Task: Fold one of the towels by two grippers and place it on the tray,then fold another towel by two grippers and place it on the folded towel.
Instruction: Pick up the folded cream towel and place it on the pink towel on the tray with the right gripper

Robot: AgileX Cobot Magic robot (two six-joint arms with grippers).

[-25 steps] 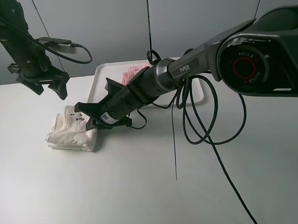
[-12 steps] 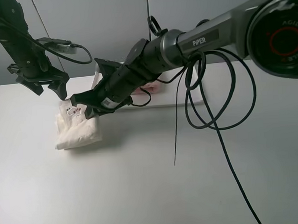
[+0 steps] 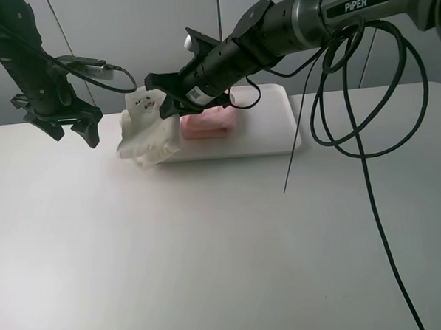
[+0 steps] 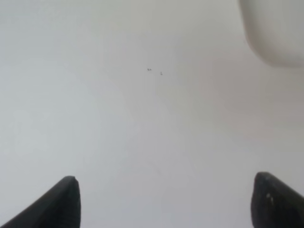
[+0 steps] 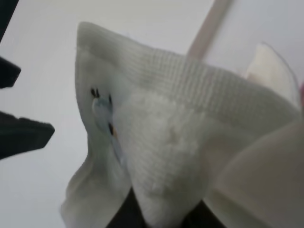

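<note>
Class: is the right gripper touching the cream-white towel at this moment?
Touching. The exterior high view shows the right gripper clamped on the cream-white towel, which hangs lifted from it.

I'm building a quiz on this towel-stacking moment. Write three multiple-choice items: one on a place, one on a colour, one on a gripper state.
1. Where is the pink towel?
A. on the white tray
B. on the bare table
C. in the left gripper

2. What colour is the towel carried in the air?
A. blue
B. cream-white
C. green

3. How do the grippers stand?
A. both open
B. both shut
C. left open and empty, right shut on a towel

Answers:
1 A: the high view shows the folded pink bundle lying on the tray.
2 B: the cream-white towel hangs above the table at the tray's left end.
3 C: the left gripper has its fingers spread with nothing between them, while the right gripper pinches the towel's top.
</note>
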